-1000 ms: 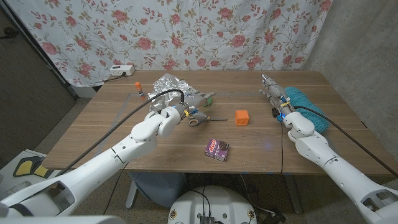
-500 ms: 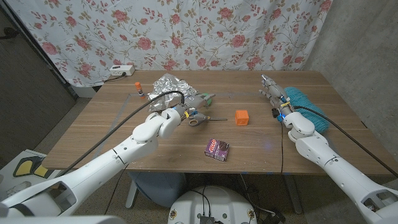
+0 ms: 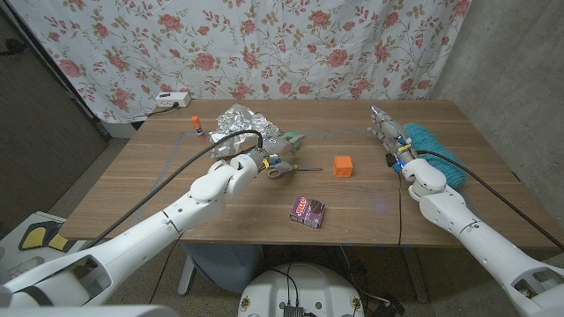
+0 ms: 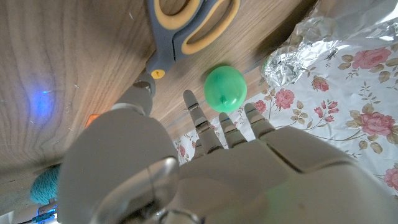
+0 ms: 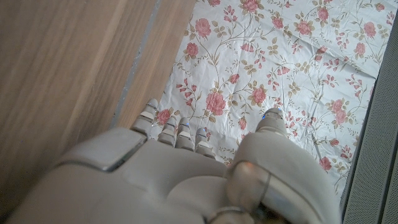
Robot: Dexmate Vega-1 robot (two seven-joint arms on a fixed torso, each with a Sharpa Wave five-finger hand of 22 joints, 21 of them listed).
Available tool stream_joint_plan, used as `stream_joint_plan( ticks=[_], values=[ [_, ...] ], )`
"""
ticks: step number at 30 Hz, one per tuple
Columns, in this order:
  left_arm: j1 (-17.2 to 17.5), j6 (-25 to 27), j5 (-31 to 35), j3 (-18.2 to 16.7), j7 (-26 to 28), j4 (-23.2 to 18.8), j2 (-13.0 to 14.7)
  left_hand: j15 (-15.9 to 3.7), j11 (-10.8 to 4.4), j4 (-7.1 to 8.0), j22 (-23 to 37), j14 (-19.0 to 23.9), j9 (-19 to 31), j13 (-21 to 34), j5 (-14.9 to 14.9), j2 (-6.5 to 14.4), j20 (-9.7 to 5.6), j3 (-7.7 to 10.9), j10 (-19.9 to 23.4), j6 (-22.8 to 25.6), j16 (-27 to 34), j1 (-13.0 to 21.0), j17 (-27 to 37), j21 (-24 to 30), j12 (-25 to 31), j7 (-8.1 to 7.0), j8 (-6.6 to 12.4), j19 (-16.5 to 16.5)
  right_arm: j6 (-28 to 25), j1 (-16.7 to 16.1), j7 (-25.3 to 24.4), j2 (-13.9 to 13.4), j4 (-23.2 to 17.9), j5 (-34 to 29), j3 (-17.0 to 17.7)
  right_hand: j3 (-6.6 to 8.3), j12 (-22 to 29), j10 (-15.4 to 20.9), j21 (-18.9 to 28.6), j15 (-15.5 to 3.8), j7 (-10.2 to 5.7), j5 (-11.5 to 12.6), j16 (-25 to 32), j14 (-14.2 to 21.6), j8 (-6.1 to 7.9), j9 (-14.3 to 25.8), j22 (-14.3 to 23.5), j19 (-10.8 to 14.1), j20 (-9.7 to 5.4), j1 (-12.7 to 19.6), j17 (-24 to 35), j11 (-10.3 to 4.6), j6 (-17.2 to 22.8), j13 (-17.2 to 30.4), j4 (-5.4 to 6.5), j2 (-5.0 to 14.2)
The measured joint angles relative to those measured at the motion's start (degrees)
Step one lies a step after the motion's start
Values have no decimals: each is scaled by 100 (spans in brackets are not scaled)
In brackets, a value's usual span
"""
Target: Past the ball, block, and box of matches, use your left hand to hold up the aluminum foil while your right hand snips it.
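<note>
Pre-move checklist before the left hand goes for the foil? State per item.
1. Left hand free to grasp: ok, it holds nothing, fingers apart.
2. Foil in sight: ok, crumpled near the far edge, past the hand.
3. Path to the foil: not ok, scissors and ball lie right at the fingertips.
4. Right hand has the scissors: not ok, they lie on the table by the left hand.
5. Block and matchbox out of the way: ok.

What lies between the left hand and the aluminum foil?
In the left wrist view, a green ball lies between the left hand and the aluminum foil, beside the scissors.
</note>
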Motion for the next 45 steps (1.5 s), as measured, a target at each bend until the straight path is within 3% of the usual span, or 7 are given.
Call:
stream_joint_plan(
  ticks=[45],
  values=[
    [-186,-153,-195,240,31,266,-39,-52,-1,0,0,94,0,53,0,44,1,0,44,225,0,44,0,48,75,-20,0,62,-2,70,9,59,135,-10,-50,24,0,0,0,0,0,0,0,0,0,0,0,0,0,0,0,0,0,0,24,0]
  ],
)
